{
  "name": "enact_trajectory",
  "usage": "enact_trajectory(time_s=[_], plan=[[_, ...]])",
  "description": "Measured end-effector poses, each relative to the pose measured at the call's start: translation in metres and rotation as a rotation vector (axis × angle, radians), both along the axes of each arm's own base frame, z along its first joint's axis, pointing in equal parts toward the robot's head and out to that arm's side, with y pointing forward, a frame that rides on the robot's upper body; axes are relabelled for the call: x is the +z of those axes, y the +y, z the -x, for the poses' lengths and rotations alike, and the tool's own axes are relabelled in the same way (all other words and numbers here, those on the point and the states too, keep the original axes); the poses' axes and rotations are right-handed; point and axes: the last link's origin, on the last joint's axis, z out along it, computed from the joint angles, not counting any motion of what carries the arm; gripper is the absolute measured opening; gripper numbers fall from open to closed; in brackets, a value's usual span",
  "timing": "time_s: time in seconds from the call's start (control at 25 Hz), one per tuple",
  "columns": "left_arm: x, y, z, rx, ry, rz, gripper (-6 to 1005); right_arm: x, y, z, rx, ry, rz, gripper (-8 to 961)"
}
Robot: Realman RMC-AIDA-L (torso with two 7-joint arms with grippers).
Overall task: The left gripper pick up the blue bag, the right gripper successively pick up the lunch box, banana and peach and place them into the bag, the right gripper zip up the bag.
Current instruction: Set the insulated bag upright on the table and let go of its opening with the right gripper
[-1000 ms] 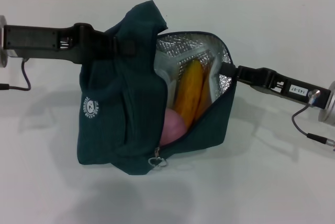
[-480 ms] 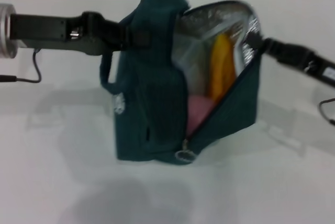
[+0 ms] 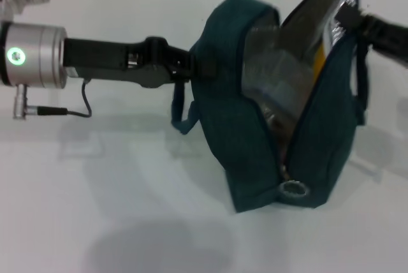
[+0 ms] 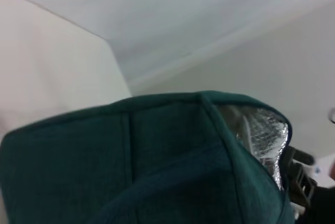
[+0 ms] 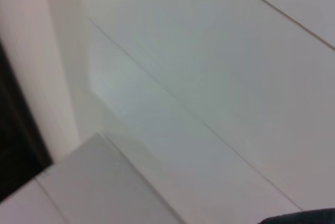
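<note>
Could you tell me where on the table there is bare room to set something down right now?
The table is bare along the near edge in front of the blue bag and under the left gripper. It is crowded at the far right, where the right gripper meets the bag's open top and the banana shows inside.

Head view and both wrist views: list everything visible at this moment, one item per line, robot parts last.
blue bag: one, dark teal, standing on the table, mouth open, foil lining showing.
zipper pull: one, silver ring, at the bag's lower front.
banana: one, yellow-orange sliver, inside the bag.
lunch box: one, clear, inside the bag, dimly seen.
table: one, white, under everything.
left gripper: black, at the bag's left side.
right gripper: black, at the bag's upper right rim.
</note>
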Motion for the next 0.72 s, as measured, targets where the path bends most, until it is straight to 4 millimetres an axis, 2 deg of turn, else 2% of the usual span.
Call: enact_trajectory(time_s=[0.4,0.72], plan=[[-0.012,0.0,0.022,0.08,0.038,-0.061,46,-0.024,0.0,-0.009,-0.066,-0.087,0.05,102],[-0.016,-0.002,0.024,0.071,0.037,-0.062,46,-0.023,-0.008,-0.01,-0.041,-0.069,0.027,120]])
